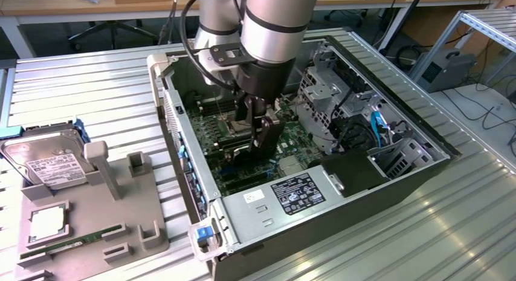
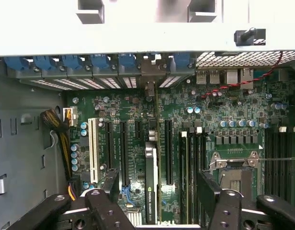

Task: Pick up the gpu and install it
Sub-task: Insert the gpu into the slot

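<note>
I am hanging inside the open computer case [image 1: 419,172], my gripper [image 2: 157,201] poised over the motherboard [image 2: 224,120] with its fingers [image 2: 111,184] spread wide, one on either side of the gpu [image 2: 151,187] and apparently not touching it. The gpu is standing on edge in an expansion slot of the motherboard, just beside the long black slot [image 2: 168,153] and a little way from the white slot [image 2: 93,151], its label facing up at me and its bracket end reaching toward the row of blue retention clips [image 2: 71,62] along the case's rear wall.

Judging by this, I am at the seating stage: the card looks upright and in line with the motherboard slot, and I am gripping nothing. Whether its edge connector is fully home I cannot tell from here. In the exterior view my gripper [image 1: 260,133] is sitting low over the motherboard, beside the drive cage [image 1: 322,90]. The next move calls for confirming the seating and lifting straight, keeping my fingers clear of the card.
</note>
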Robot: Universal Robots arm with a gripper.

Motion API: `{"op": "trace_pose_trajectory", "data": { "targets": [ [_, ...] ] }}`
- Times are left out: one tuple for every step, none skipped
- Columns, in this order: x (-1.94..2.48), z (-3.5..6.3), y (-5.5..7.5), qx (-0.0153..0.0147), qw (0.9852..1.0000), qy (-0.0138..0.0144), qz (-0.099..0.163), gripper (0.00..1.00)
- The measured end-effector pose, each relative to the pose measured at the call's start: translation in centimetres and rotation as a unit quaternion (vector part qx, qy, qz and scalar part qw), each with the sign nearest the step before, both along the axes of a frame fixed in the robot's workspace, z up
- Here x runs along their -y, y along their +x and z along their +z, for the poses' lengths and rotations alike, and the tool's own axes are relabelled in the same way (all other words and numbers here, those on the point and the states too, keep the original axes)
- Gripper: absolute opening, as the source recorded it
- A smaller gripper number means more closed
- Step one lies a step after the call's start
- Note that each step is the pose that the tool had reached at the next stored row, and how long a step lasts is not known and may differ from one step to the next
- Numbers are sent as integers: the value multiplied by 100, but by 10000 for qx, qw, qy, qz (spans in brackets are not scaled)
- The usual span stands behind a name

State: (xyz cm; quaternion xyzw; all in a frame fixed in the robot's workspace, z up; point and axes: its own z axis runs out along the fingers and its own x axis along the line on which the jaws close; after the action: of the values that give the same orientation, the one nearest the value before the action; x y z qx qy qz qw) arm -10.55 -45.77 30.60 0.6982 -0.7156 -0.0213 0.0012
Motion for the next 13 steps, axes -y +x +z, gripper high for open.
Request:
{"op": "trace_pose_trajectory", "data": {
  "targets": [
    [0, 27, 0, 1, 10000, 1, 0, 76],
    [0, 48, 0, 1, 10000, 1, 0, 76],
    [0, 76, 0, 0, 10000, 1, 0, 76],
    [0, 103, 0, 1, 10000, 2, 0, 76],
    [0, 142, 0, 1, 10000, 2, 0, 76],
    [0, 161, 0, 1, 10000, 2, 0, 76],
    [0, 176, 0, 1, 10000, 2, 0, 76],
    [0, 186, 0, 1, 10000, 1, 0, 76],
    [0, 195, 0, 1, 10000, 1, 0, 76],
    [0, 210, 0, 1, 10000, 2, 0, 76],
    [0, 216, 0, 1, 10000, 1, 0, 76],
    [0, 216, 0, 1, 10000, 3, 0, 76],
    [0, 216, 0, 1, 10000, 3, 0, 76]
  ]
}}
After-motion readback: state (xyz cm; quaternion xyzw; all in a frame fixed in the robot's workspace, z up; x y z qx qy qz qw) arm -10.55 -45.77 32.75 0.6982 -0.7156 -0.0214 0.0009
